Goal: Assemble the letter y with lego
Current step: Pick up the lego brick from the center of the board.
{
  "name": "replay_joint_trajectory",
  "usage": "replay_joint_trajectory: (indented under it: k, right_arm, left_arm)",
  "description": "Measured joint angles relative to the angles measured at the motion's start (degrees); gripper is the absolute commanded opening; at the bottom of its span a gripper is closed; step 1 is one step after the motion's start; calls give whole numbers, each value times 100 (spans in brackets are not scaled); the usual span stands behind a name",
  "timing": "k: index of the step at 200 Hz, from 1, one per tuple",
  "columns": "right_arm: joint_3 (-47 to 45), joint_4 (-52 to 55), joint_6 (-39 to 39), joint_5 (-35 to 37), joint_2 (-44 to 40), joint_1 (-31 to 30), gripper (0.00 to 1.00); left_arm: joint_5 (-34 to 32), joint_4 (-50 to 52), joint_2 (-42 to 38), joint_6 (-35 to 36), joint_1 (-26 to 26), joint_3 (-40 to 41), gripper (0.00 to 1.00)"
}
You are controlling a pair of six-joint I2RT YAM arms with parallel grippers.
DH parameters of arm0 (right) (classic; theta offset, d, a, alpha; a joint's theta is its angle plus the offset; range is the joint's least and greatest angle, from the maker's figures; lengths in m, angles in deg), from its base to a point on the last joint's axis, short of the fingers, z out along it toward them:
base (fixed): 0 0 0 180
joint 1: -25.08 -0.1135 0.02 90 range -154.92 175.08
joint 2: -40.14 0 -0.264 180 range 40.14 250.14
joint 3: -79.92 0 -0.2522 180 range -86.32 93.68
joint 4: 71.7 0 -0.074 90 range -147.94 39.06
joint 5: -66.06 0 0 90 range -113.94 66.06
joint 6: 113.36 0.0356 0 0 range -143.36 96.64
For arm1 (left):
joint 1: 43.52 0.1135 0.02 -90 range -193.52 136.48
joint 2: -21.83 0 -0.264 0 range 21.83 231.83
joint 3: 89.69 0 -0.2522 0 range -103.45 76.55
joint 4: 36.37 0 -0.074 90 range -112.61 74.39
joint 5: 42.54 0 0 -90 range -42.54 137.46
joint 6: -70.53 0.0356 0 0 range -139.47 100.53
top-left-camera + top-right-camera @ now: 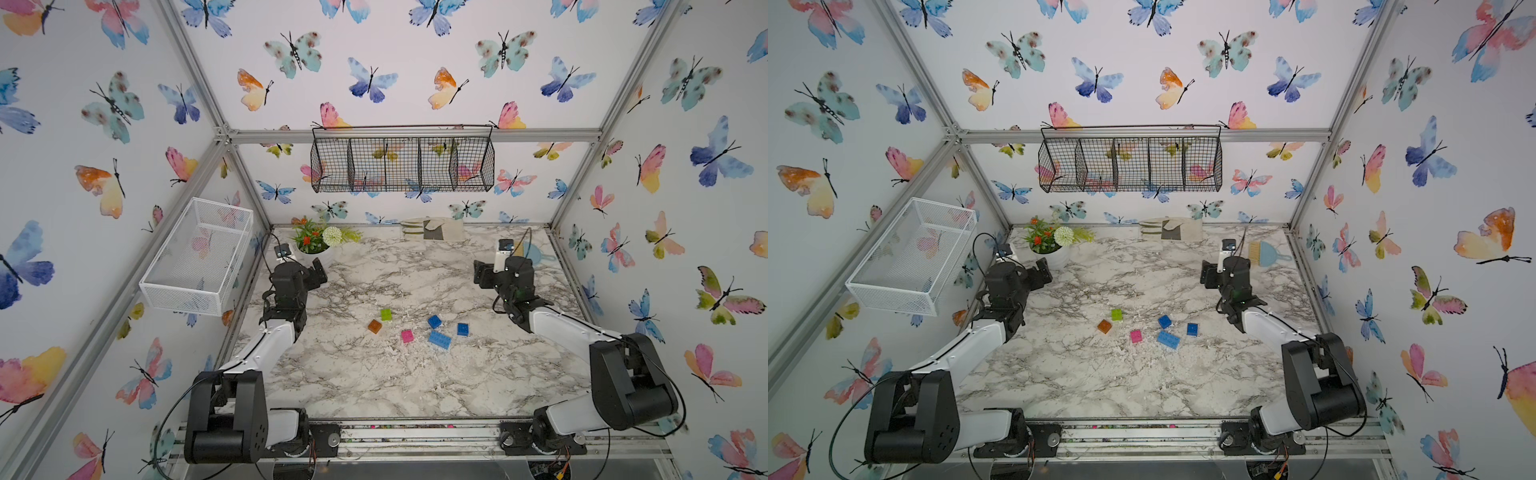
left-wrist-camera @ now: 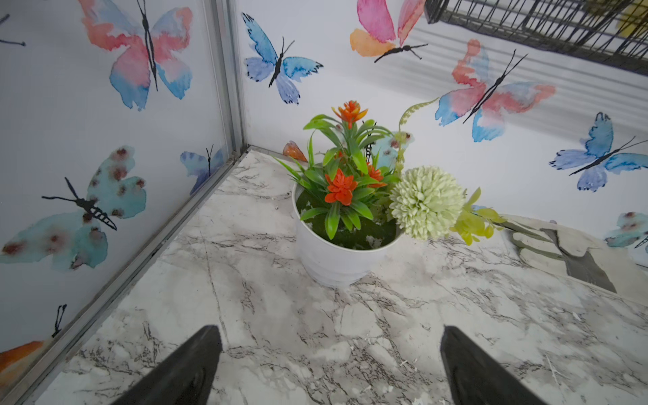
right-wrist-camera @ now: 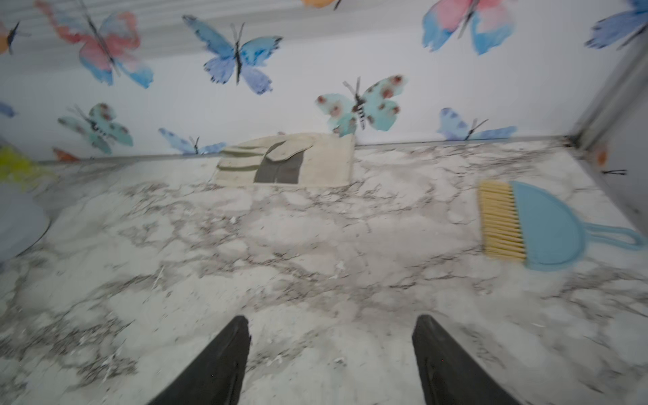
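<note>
Six loose lego bricks lie apart mid-table in both top views: lime green (image 1: 386,314), translucent orange (image 1: 374,326), pink (image 1: 407,336), two square blue (image 1: 434,321) (image 1: 462,329) and a longer blue (image 1: 439,339). None are joined, so no letter y shows. My left gripper (image 1: 319,272) hovers at the back left, open and empty, facing the flower pot. My right gripper (image 1: 482,274) hangs at the back right, open with nothing between its fingers (image 3: 224,361). Neither wrist view shows any brick.
A white pot of artificial flowers (image 2: 336,259) stands at the back left. A work glove (image 3: 291,161) lies against the back wall. A blue brush (image 3: 526,224) lies at the back right. A white mesh basket (image 1: 195,257) and black wire basket (image 1: 403,162) hang on the walls.
</note>
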Motion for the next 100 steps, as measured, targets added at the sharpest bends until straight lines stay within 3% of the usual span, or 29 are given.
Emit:
replay_joint_trajectory:
  k: [23, 48, 70, 100]
  right_arm:
    - [608, 774, -61, -11, 498, -669, 68]
    - [1078, 1622, -140, -94, 896, -988, 64]
    - [1541, 2358, -243, -136, 1298, -1202, 62]
    - [1727, 3025, -374, -219, 1552, -1427, 61]
  left_arm:
    - [-664, 1353, 533, -17, -730, -1078, 99]
    - [-1137, 2621, 1163, -61, -1414, -2094, 98]
    - [-920, 3222, 1276, -122, -1578, -2247, 98]
    - [-61, 3359, 739, -256, -1215, -1781, 98]
